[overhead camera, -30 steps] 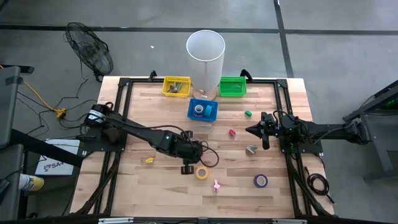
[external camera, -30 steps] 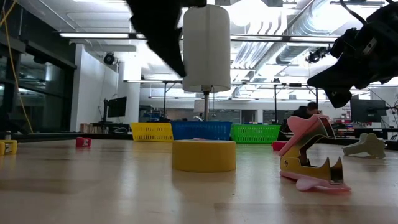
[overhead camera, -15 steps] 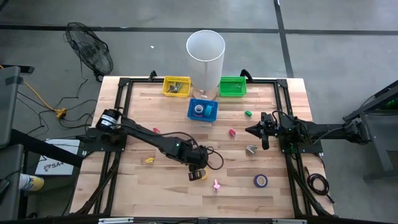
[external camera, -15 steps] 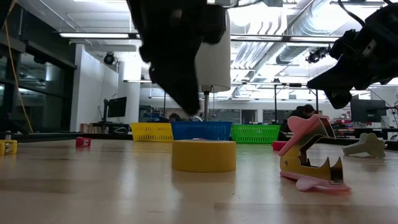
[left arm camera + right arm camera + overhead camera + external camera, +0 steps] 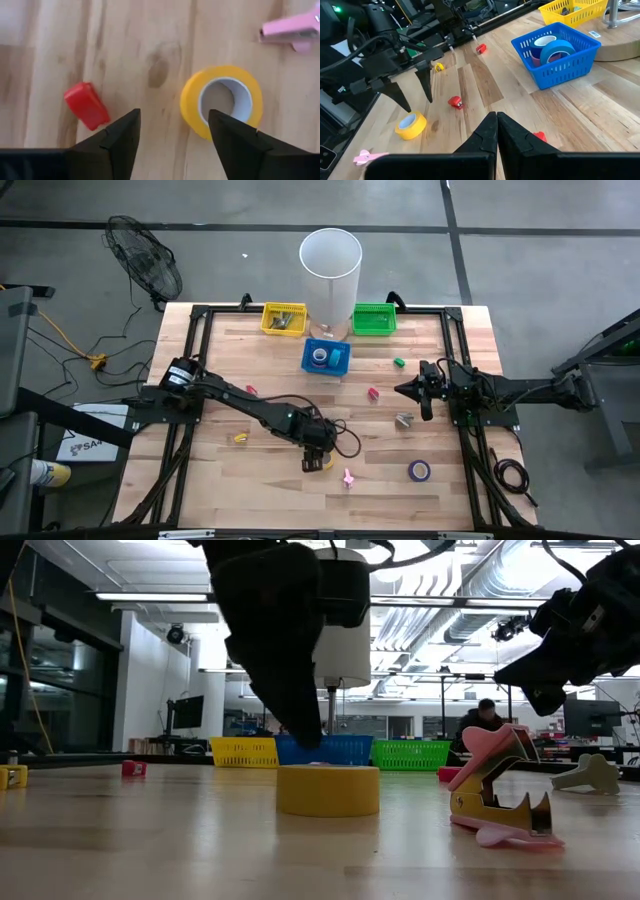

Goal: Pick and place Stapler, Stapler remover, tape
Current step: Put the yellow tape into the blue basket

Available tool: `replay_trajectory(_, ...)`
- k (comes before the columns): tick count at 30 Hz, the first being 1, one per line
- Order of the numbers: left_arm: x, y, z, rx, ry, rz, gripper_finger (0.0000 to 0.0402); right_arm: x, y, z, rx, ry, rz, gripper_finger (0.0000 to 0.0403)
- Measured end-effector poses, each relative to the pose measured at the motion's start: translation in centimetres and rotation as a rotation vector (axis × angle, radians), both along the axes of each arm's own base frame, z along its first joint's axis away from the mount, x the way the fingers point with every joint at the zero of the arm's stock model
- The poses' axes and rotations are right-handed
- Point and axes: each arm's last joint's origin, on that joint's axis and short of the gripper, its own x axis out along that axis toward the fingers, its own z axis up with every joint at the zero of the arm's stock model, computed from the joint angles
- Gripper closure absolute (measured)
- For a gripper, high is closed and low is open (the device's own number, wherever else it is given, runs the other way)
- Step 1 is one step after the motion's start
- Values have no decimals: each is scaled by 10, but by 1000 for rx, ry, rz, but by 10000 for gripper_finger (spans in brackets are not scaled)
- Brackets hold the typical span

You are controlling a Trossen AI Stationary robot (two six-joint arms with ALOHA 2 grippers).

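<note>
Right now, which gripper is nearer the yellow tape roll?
Left. The left gripper hangs open just above the yellow tape roll; the right gripper waits shut, far across the table.

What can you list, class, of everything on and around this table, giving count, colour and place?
Tape roll: one, yellow, front centre, under the left gripper.
Tape roll: one, purple, front right.
Staple remover: one, pink, beside the yellow roll.
Blue basket: one, back centre, holding tape rolls.
Yellow basket: one, back left.
Green basket: one, back right.
White cylinder: one, back centre.
Fan: one, dark, on the floor, left.
Left gripper: open above the yellow roll.
Right gripper: shut, at the right side.
</note>
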Motion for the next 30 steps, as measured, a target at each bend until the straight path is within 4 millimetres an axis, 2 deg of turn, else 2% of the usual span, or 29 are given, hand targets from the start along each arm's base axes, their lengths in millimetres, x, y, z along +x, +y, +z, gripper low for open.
replay_trajectory(11,4,-4,-3,26,-35,-93,174,0,0,0,0,0,0,403)
replay_trajectory(26,10,-5,-23,68,-10,-102,181,0,0,0,0,1,0,403)
replay_trajectory(30,10,-5,-23,66,-10,-102,203,0,0,0,0,0,0,403)
